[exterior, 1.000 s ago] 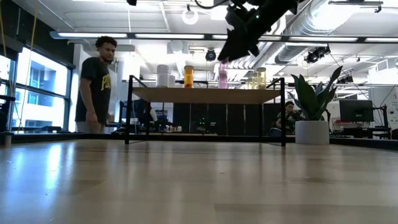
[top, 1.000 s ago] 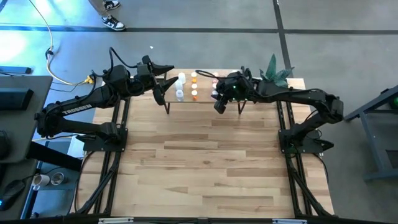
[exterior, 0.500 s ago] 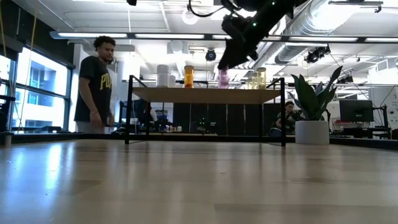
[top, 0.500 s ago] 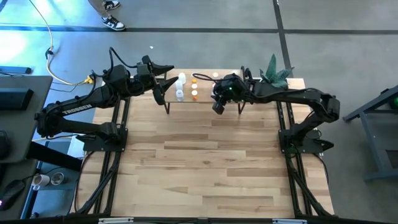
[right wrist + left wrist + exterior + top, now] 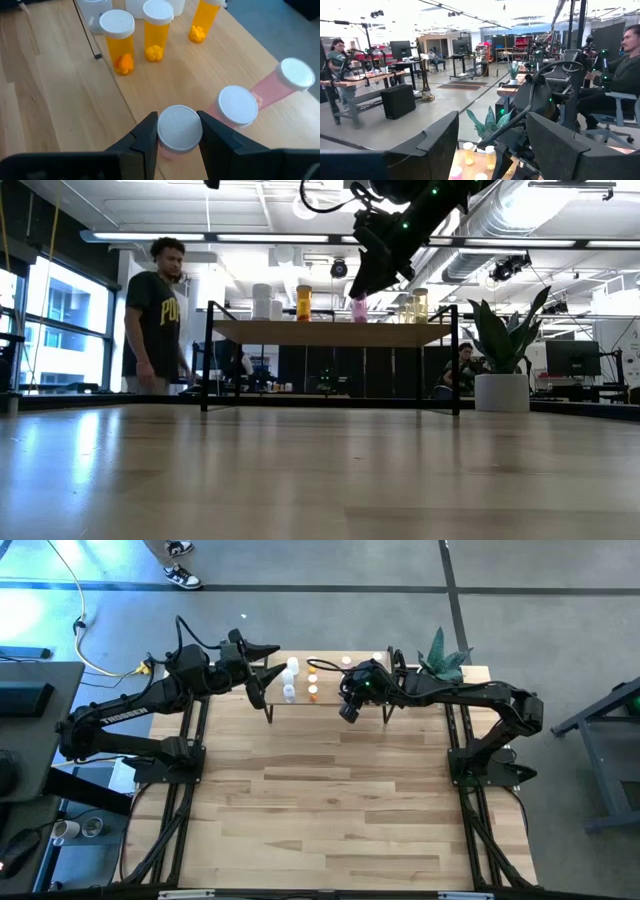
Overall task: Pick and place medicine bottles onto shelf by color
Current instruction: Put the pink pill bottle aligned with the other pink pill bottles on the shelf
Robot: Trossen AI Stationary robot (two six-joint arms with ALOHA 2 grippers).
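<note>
My right gripper (image 5: pixel 179 131), jaws clenched on a pink bottle (image 5: pixel 180 128), is over the shelf (image 5: pixel 170 80). Best to set it upright beside the two pink bottles (image 5: pixel 235 106) without clipping them. Orange bottles (image 5: pixel 157 27) stand to their left. Left gripper (image 5: pixel 262 687), jaws released, waits at the shelf's left end.

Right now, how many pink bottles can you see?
3. One pink bottle is clamped by its cap in the right gripper over the shelf; two more stand on the shelf just beyond it. Others may be hidden behind the gripper.
</note>
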